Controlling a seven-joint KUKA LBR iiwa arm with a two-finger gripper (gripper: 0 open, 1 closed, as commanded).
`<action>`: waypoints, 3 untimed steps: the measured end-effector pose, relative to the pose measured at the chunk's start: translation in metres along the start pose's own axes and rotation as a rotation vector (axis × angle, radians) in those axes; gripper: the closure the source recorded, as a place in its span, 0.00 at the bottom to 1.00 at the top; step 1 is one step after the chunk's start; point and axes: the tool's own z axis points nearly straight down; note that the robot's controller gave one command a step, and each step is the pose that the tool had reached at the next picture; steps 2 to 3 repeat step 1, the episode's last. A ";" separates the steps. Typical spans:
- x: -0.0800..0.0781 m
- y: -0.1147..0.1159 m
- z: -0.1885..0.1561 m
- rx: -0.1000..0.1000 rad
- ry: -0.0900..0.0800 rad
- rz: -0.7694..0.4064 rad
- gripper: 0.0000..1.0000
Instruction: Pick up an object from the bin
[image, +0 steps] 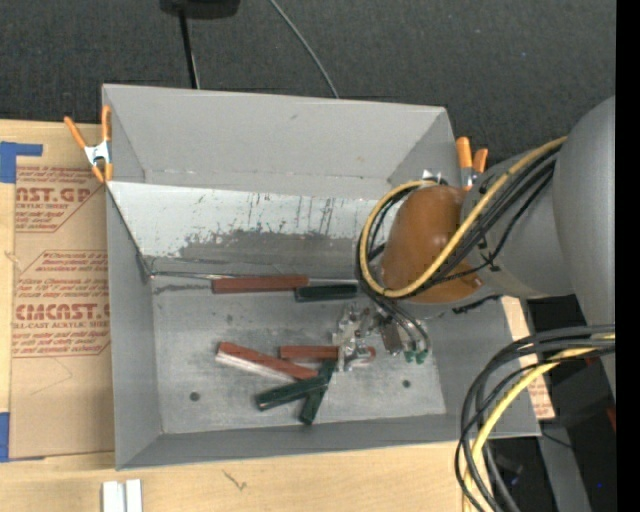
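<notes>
My gripper (354, 346) hangs low over the right half of the bin floor, at the right end of a small heap of sticks. A short red-brown stick (306, 352) lies level with its right end at the gripper. Just below it, a dark green stick (292, 391) slants up toward the gripper, crossed by a second dark green stick (314, 400). A longer pale red stick (256, 360) runs leftward from under them.
Along the foot of the back wall lie a long red-brown stick (258, 285) and, end to end with it, a dark green stick (326, 292). The arm's orange cover and cables overhang the right wall of the bin.
</notes>
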 end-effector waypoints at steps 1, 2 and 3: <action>-0.028 -0.020 -0.198 -0.003 0.022 -0.037 1.00; -0.028 -0.020 -0.198 -0.003 0.022 -0.037 1.00; -0.028 -0.020 -0.198 -0.003 0.022 -0.037 1.00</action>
